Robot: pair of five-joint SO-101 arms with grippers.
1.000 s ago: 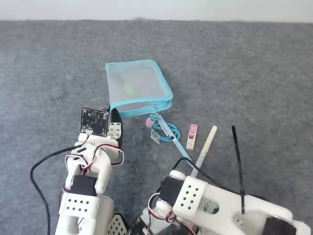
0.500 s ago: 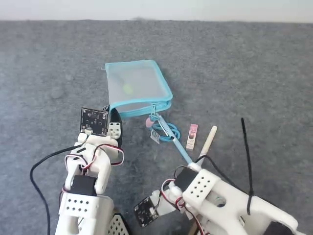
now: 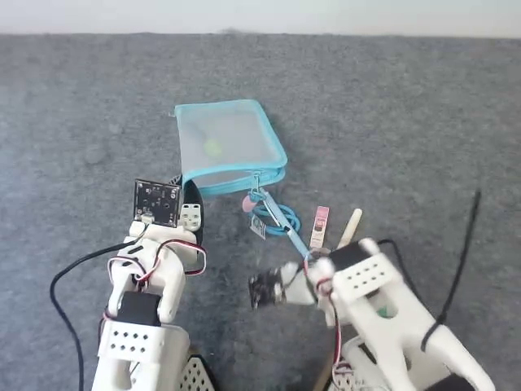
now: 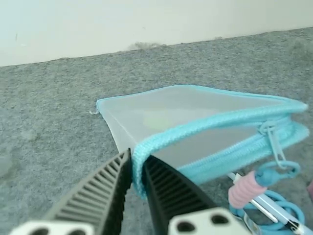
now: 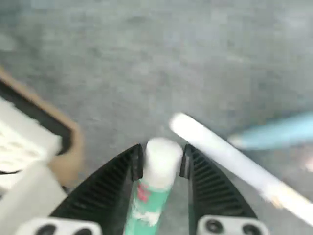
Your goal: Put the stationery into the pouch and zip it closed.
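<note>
left end effector (image 4: pixel 137 157): pouch (image 3: pixel 230 145) | right end effector (image 5: pixel 162 148): glue stick (image 5: pixel 155 186) | pen (image 3: pixel 298 241) nearby

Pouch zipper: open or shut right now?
Open. The left gripper pinches the upper edge of the pouch, held apart from the lower zipper band.

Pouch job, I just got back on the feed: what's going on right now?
The left gripper is clamped on the blue rim of the pouch, whose mouth is open and not yet zipped. The right gripper is shut on a white-tipped green stick, near the loose items and apart from the pouch. A blue pen, a small pink item and a cream stick lie on the grey mat beside the pouch.
</note>
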